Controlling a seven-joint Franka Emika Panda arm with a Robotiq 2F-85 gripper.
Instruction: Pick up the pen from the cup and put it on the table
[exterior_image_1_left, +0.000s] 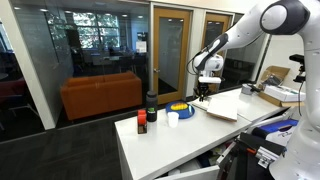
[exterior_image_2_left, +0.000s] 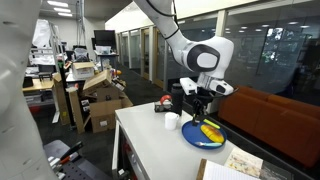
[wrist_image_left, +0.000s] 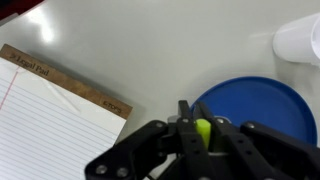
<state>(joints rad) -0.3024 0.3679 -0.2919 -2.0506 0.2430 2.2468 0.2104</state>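
We take the blue plate (exterior_image_1_left: 180, 108) as our marker on the white desk (exterior_image_1_left: 190, 140), which carries all the rest. A lined legal pad (wrist_image_left: 50, 115) lies flat on the desk beside the plate, with a strip of bare surface between them. In both exterior views the hand (exterior_image_2_left: 200, 106) hangs clear of the desk; the wrist view places it over the plate's rim on the pad side. A white cup (wrist_image_left: 300, 40) stands on the desk near the plate, on the side away from the pad. The hand is clenched on a small yellow-green thing, which we take for the pen (wrist_image_left: 203, 130) seen end-on. It is pinched between the fingers (wrist_image_left: 186, 118) above the plate's edge, apart from the cup.
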